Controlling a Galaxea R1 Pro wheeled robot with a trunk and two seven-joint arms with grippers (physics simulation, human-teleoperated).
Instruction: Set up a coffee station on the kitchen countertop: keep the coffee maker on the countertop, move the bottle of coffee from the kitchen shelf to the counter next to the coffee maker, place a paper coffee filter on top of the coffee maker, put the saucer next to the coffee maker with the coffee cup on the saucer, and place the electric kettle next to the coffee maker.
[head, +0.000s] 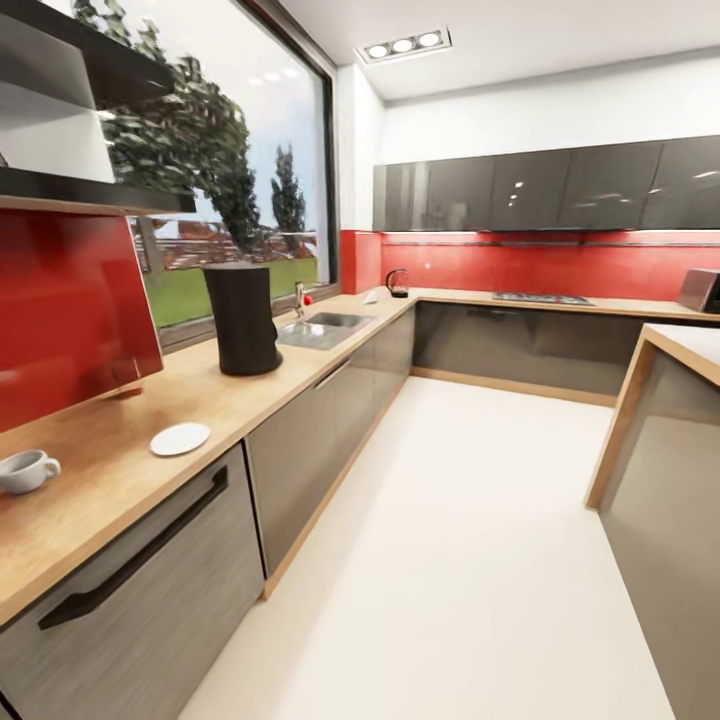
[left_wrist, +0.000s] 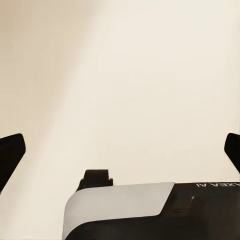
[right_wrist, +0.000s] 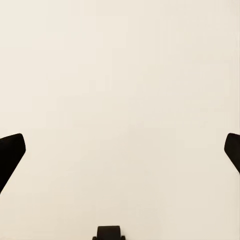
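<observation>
A: Item one?
B: Tall dark grey coffee maker (head: 242, 318), upright on the light tan wood-look surface (head: 100, 480), beside the steel sink (head: 325, 328).

A: Crockery?
B: Small flat round white saucer (head: 180, 438) at 7 o'clock from the machine, near the surface's front edge. Small white handled coffee cup (head: 26, 470) at 8 o'clock of the saucer, apart from it.

A: Kettle?
B: Rounded dark glass electric kettle (head: 397, 283), far corner, 1 o'clock.

A: End effectors?
B: Left end effector (left_wrist: 120, 150) and right end effector (right_wrist: 120, 150) both spread wide, holding nothing, over pale cream floor (head: 450, 560).
</observation>
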